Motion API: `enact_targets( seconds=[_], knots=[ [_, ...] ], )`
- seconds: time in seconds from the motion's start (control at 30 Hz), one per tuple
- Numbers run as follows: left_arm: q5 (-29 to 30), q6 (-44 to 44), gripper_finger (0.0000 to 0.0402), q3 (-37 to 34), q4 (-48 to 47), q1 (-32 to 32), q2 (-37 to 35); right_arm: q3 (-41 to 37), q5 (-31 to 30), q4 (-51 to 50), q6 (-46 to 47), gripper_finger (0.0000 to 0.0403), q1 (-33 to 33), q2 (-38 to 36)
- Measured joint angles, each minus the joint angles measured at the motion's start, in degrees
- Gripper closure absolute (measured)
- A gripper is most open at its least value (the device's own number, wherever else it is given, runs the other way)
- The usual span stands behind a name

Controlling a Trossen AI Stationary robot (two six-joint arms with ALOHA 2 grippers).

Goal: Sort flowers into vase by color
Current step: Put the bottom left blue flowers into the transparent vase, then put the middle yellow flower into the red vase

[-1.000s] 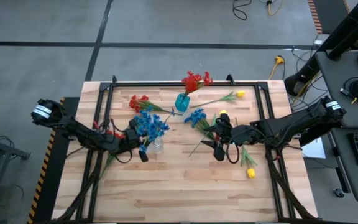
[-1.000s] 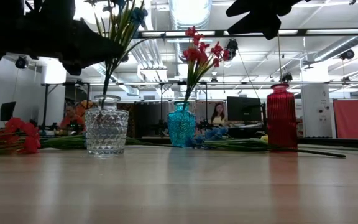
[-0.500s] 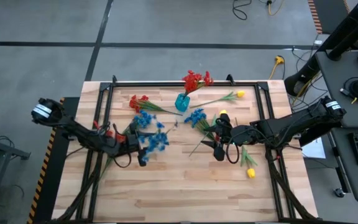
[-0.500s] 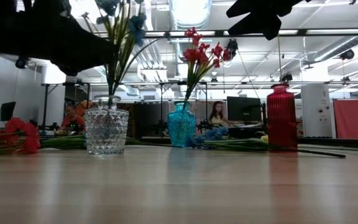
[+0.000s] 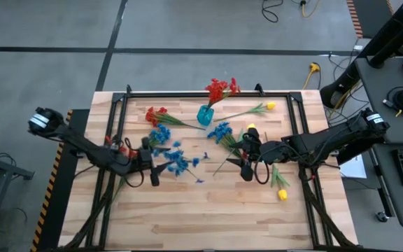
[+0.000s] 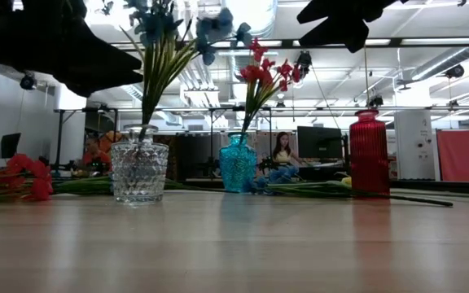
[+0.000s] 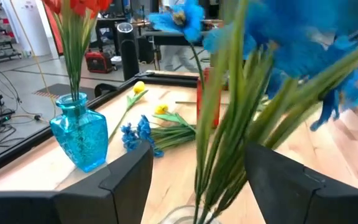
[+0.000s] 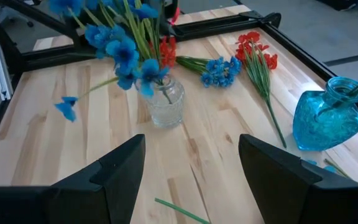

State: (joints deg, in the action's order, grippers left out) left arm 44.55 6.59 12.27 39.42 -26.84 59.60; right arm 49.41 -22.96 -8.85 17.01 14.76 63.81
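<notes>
A bunch of blue flowers (image 5: pixel 173 158) stands fanned out in a clear glass vase (image 6: pixel 139 171). My left gripper (image 5: pixel 150 168) is open just left of it. In the left wrist view the green stalks (image 7: pixel 219 155) rise between its fingers without touching them. Red flowers (image 5: pixel 220 89) stand in a blue vase (image 5: pixel 205 115). A red vase (image 6: pixel 369 151) stands to the right. My right gripper (image 5: pixel 249 152) hangs open over the table's middle right and holds nothing. Loose red (image 5: pixel 157 114), blue (image 5: pixel 220 131) and yellow (image 5: pixel 269 106) flowers lie flat on the table.
A black frame (image 5: pixel 187 94) runs along the far edge and both sides of the table. One more yellow flower (image 5: pixel 282 194) lies near the right arm. Blue blooms hang out on their stems right of the clear vase. People sit in the room behind.
My left gripper has opened, let go of the blue bunch and drawn back a little toward the table's left edge. The blue flowers, held together before, have fanned out in the clear vase.
</notes>
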Motion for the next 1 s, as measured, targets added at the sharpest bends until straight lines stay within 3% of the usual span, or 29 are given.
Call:
enact_targets(
  seconds=[0.27,0.5,0.73,1.0],
  knots=[
    [-0.01,0.00,0.0170,0.00,-8.07,0.01,-8.79,0.00,0.59,-7.02,-3.77,0.0152,-0.02,0.09],
    [0.05,-0.02,0.0170,2.45,-12.51,0.01,-14.85,-0.02,0.93,-9.74,-12.83,0.0152,-0.02,4.67],
    [0.10,0.12,0.0170,10.60,-27.61,0.01,-18.54,-0.02,0.90,-9.79,-17.88,0.0156,-0.02,12.66],
    [0.10,3.10,0.0170,23.75,-47.20,0.01,-17.92,0.07,0.53,-8.38,-18.77,0.0168,-0.07,21.13]
  ],
)
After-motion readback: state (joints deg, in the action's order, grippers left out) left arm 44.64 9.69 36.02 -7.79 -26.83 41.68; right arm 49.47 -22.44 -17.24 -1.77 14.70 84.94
